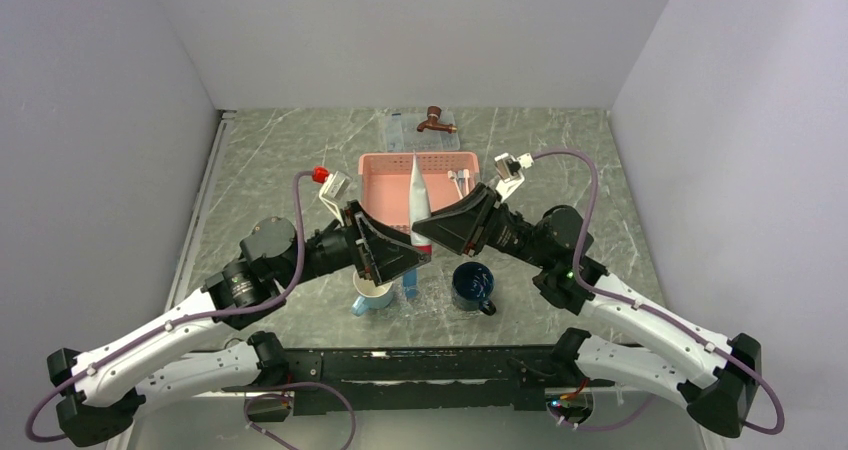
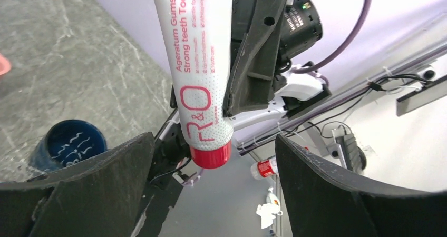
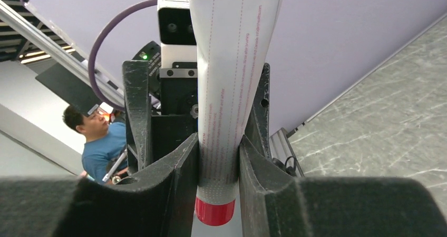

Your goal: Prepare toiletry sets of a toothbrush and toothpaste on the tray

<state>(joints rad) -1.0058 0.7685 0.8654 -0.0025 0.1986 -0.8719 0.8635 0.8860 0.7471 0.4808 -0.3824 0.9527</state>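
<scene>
Black padded fingers (image 3: 174, 174) of the right gripper (image 3: 219, 147) fill the bottom of the right wrist view. They are pressed flat against both sides of a white toothpaste tube (image 3: 232, 63) just above its red cap (image 3: 215, 211), so this hand grips the tube firmly. The cap pokes out below the pads, and the flat body carries red lettering.

From overhead, the tube is in the air over the near edge of the pink lattice basket (image 1: 385, 185), its crimped end pointing to the far side.

The left gripper (image 2: 214, 142) faces it with its jaws spread wide, one on each side of the red cap. There is a gap on both sides, and this hand holds nothing.

Pale toothbrushes (image 1: 460, 178) lie in the right part of the basket. Behind the basket, a larger clear tray (image 1: 400, 128) holds a brown tap-shaped piece (image 1: 436, 120).

Near the arm bases, a dark blue mug (image 1: 473, 285) stands upright, and its inside is too dark to make out. A white cup (image 1: 372, 292) sits to its left, half hidden under the left gripper, so its contents cannot be told. A light-blue tube (image 1: 410, 285) lies between the two. Faint glints there suggest the small clear tray (image 1: 432, 308), but its outline is too weak to trace.
</scene>
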